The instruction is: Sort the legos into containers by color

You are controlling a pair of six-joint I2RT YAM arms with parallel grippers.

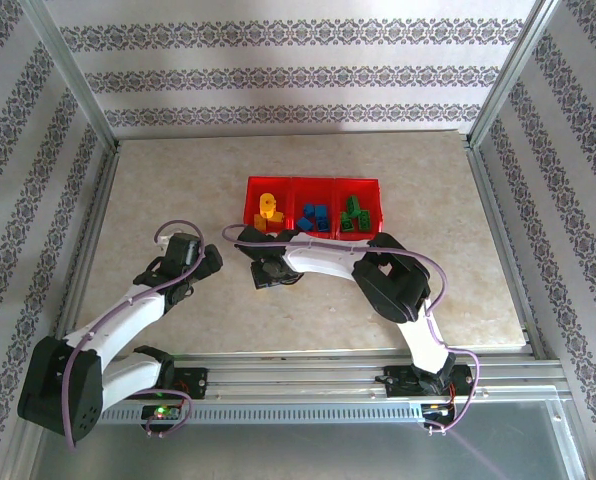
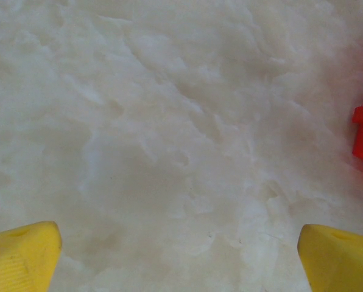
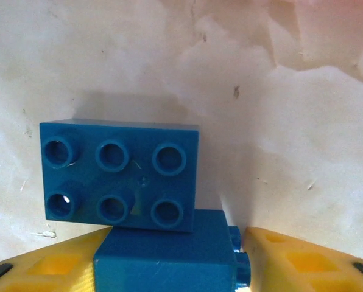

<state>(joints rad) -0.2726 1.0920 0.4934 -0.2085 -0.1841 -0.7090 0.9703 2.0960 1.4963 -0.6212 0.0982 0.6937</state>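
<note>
The right gripper (image 3: 175, 243) clamps a blue brick (image 3: 163, 261) on the table (image 1: 158, 190), by the near left corner of the red tray (image 1: 250, 205), while the left gripper (image 2: 178, 234) hangs wide open over a bare stretch of it. A second blue brick (image 3: 117, 173) sits against the held one, so a straight, slow lift should leave it behind before the carry to the tray's middle compartment (image 1: 314, 186).

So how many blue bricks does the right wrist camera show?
2. A six-stud blue brick lies flat on the table. A second blue brick sits between the jaws, partly covered by the first. Others may be hidden beneath.
</note>
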